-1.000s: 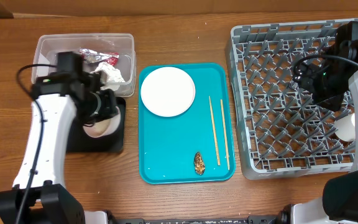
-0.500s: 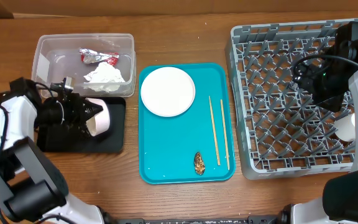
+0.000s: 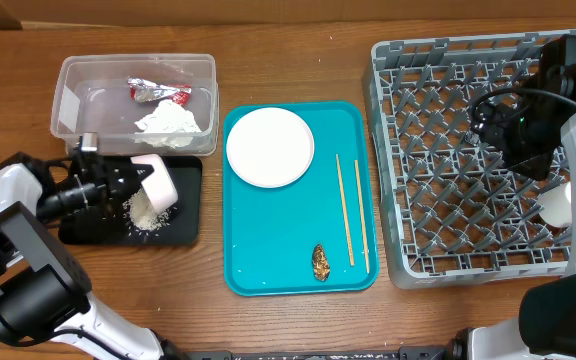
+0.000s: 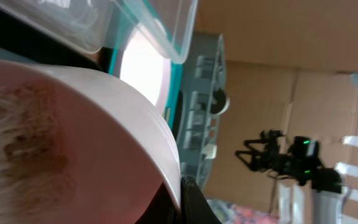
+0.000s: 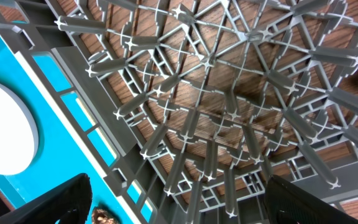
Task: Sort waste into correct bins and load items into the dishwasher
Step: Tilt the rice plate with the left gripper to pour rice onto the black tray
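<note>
The pale pink-white bowl (image 3: 156, 182) sits over the upper part of the black tray (image 3: 184, 232), tipped steeply onto its side. The left gripper (image 3: 126, 180) is clamped on the bowl's rim. The left wrist view shows the inner wall of the bowl (image 4: 73, 137) filling the lower left, with loose rice grains pouring out, and one dark finger (image 4: 188, 208) against the rim edge. Whether the bowl touches the tray cannot be determined.

Pale rice-like crumbs (image 3: 140, 216) lie scattered on the black tray, directly below the bowl.

The clear tub (image 3: 68, 92) stands just behind the black tray. It contains the red-and-silver foil wrapper (image 3: 158, 92) and, in front of that, the crumpled white napkin (image 3: 173, 123).

The teal tray (image 3: 268, 245) lies to the right of both bins, near the centre of the tabletop (image 3: 298, 50). It carries:
- a round plate (image 3: 270, 147) in its rear left corner;
- two chopsticks (image 3: 344, 210), roughly parallel, along its right side;
- a small brown lump (image 3: 320, 262) near its front edge, just left of the chopsticks.

The grey dish rack (image 3: 428, 150) occupies the right end of the tabletop. A white cup (image 3: 556, 206) sits at the rack's right side, partly hidden by the arm.

The right gripper (image 3: 513, 130) hangs above the rack. In the right wrist view the right gripper (image 5: 176, 193) has its fingers spread wide, with nothing between them, over the peg lattice.
</note>
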You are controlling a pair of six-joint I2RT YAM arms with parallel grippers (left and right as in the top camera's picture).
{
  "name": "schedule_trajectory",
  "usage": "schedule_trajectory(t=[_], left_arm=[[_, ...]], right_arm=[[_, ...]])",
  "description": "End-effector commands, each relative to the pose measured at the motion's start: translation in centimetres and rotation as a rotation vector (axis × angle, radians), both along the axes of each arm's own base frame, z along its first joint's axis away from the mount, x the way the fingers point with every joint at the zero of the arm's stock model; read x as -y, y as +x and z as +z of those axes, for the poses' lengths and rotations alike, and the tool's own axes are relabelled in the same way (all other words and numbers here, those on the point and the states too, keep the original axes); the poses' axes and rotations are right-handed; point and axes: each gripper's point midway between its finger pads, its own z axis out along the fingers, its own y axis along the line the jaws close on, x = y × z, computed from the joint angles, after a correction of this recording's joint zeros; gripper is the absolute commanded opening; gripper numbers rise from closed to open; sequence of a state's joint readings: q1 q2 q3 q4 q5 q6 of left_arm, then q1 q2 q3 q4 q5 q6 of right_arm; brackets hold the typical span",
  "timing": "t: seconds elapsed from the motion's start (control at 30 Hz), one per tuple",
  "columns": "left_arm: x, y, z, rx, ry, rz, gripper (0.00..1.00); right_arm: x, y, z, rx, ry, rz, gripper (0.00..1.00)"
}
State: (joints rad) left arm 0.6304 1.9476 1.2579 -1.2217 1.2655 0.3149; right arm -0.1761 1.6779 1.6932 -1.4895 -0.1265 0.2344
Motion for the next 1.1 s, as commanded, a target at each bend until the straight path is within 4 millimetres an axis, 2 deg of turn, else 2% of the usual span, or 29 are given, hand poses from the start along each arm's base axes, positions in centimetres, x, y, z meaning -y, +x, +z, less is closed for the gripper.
schedule_trajectory(t=[0.0,0.4,1.07], left_arm=[[-1.1,0.5,1.7,0.063,-0.093,0.069,0.04],[-3.0,-0.1,3.1,0.03,-0.197,0.17,0.04],[-3.1,-0.1,3.3,0.037,-0.203,0.175,0.04]], right_arm=[[-0.2,0.1,0.0,0.002,0.004,0.01,0.91],[-0.2,0.0,0.0,0.001,0.004,0.01,0.91],[-0.2,-0.1,-0.1,-0.005,0.006,0.01,0.91]])
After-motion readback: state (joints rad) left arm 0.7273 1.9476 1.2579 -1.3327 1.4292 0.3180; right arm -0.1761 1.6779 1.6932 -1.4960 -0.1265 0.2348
